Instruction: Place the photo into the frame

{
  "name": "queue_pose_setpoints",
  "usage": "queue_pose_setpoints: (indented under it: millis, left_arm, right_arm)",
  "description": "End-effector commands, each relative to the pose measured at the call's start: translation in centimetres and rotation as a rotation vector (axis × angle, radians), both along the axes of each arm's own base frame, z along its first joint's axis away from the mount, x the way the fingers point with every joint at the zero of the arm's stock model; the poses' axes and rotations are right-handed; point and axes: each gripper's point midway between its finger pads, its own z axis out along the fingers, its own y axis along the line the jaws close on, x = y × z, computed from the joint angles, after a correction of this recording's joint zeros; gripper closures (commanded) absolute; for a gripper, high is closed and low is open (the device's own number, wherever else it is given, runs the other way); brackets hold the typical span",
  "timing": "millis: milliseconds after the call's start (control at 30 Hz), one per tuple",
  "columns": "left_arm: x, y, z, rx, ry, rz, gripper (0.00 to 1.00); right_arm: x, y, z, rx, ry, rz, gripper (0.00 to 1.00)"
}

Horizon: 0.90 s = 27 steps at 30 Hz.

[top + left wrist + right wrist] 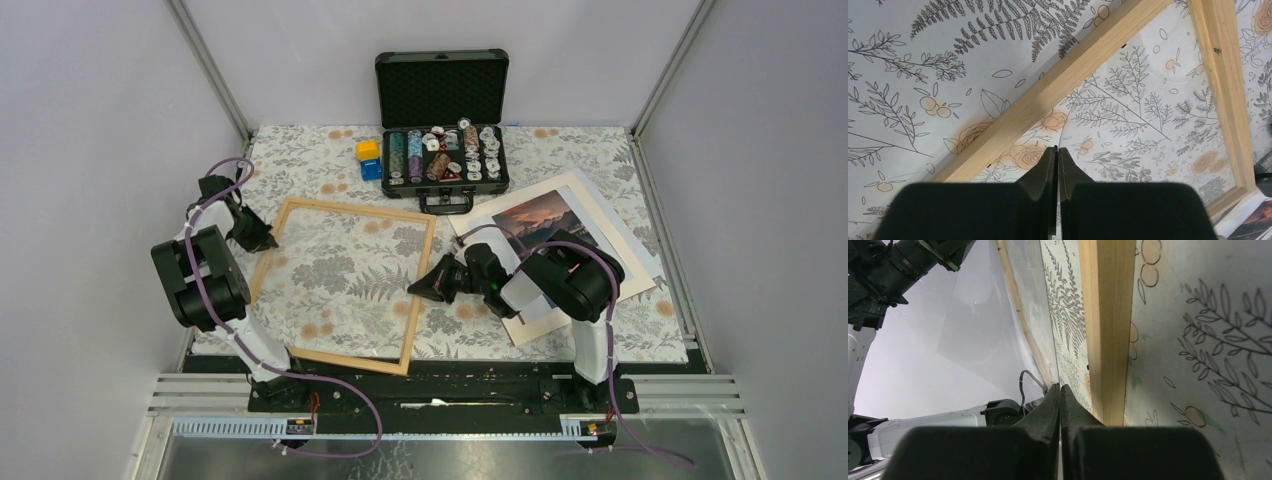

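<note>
The frame (345, 208) of thin light wood lies flat on the floral cloth, left of centre. A clear sheet (978, 330) spans its opening. My left gripper (270, 240) sits at the frame's left rail (1048, 95), its jaws (1058, 148) shut on the sheet's thin edge. My right gripper (413, 288) is at the right rail (1108, 315), also shut (1060, 386) on the sheet, whose near side tilts up. The photo (540, 215), a sunset scene with a wide white border, lies to the right, partly hidden under the right arm.
An open black case (442, 130) full of poker chips stands at the back, with a yellow and a blue cube (369, 158) to its left. Grey walls close in both sides. A corner of the photo (1254, 225) shows beyond the frame's right rail.
</note>
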Motion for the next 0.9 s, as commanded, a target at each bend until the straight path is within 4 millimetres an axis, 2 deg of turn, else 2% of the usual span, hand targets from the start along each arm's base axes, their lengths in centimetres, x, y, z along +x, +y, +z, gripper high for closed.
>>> queue_pose_setpoints:
  millis: [0,233,333,867]
  left_arm:
    - [1.1,2.1,1.3,0.083,-0.053,0.033,0.96]
    - [2.7,1.5,2.1,0.033,-0.107,0.026,0.98]
    - [3.1,1.1,2.8,0.015,-0.15,0.02,0.98]
    - [4.4,0.9,4.9,-0.005,-0.24,0.028,1.0]
  right_arm:
    - [0.4,0.6,1.8,0.012,-0.058,-0.011,1.0]
    - [0.4,1.6,1.5,0.005,-0.07,-0.006,1.0]
    - [0.5,1.3,1.4,-0.008,-0.078,-0.019,1.0]
    - [1.0,1.0,1.2,-0.011,-0.083,-0.059,1.0]
